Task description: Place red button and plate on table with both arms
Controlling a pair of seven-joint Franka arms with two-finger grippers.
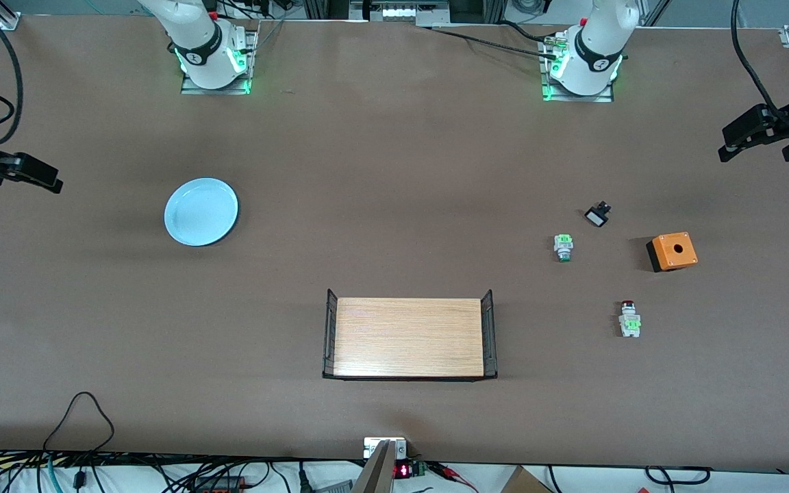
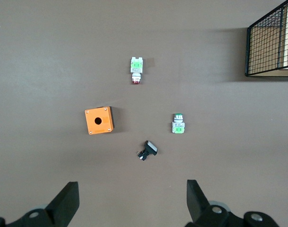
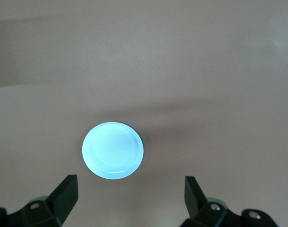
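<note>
Currently both my grippers, left gripper (image 2: 130, 201) and right gripper (image 3: 130, 196), hover wide apart and hold nothing, red button (image 2: 136, 68) and plate (image 3: 113, 150) resting on the table (image 1: 394, 171) ahead of my fingertips.

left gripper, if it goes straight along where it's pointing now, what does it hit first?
Probably the small black part. The left gripper points down with its fingers open, and the closest thing between them in the left wrist view is the small black part, ahead of the tips. Depth is unclear, so contact with it is uncertain.

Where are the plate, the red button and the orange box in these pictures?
plate (image 1: 201, 211), front view, middle of its pale blue dish.
red button (image 1: 629, 320), front view, its white and green body below the red cap.
orange box (image 1: 674, 249), front view, top face beside the hole.
</note>
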